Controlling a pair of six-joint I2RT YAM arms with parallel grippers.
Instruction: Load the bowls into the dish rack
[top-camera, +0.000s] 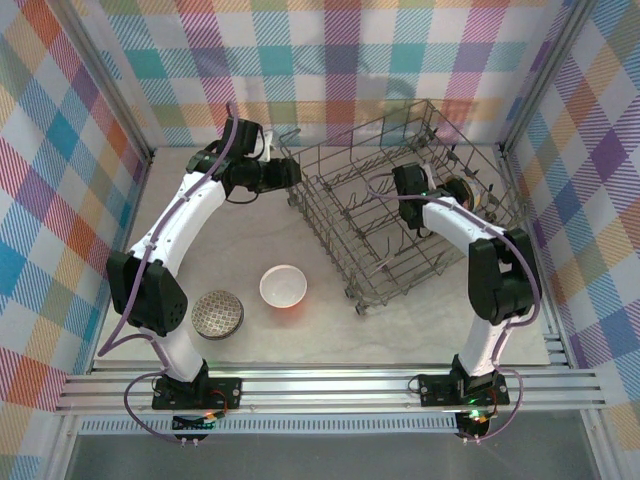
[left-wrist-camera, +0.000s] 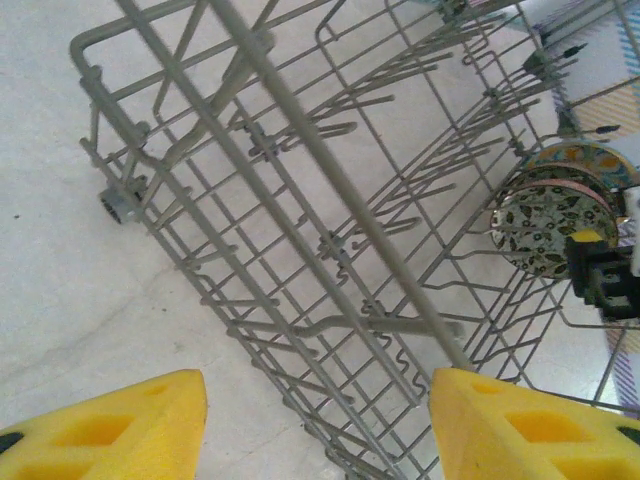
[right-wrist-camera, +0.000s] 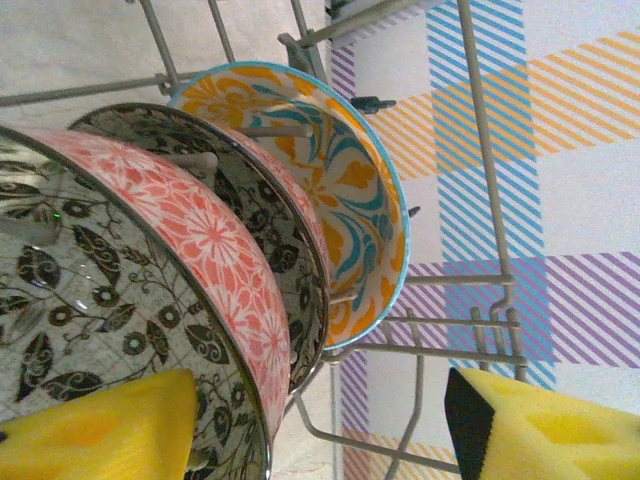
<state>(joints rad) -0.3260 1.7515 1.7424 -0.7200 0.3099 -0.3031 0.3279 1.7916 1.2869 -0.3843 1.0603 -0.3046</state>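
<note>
Over to the large grey wire dish rack (top-camera: 400, 215), slanted on the pale marbled tabletop (top-camera: 230, 235). Holds three glossy ceramic bowls on edge between tines at its right end: coral-backed dark-leaf bowl (right-wrist-camera: 200, 240), second dark floral bowl (right-wrist-camera: 265, 215), orange-and-teal bowl (right-wrist-camera: 350, 200). Straddling the first rim, right gripper (right-wrist-camera: 320, 420), yellow foam jaws wide apart, gripping nothing. Left gripper (left-wrist-camera: 318, 420) above the rack's wires, jaws open too. Upright on the tabletop: white-lined round bowl (top-camera: 283, 287), grey mosaic bowl (top-camera: 218, 313).

Dish rack (top-camera: 385, 215) tine rows mostly free, three bowls (right-wrist-camera: 270, 230) crowding its right end, tabletop (top-camera: 240, 235) open alongside
</note>
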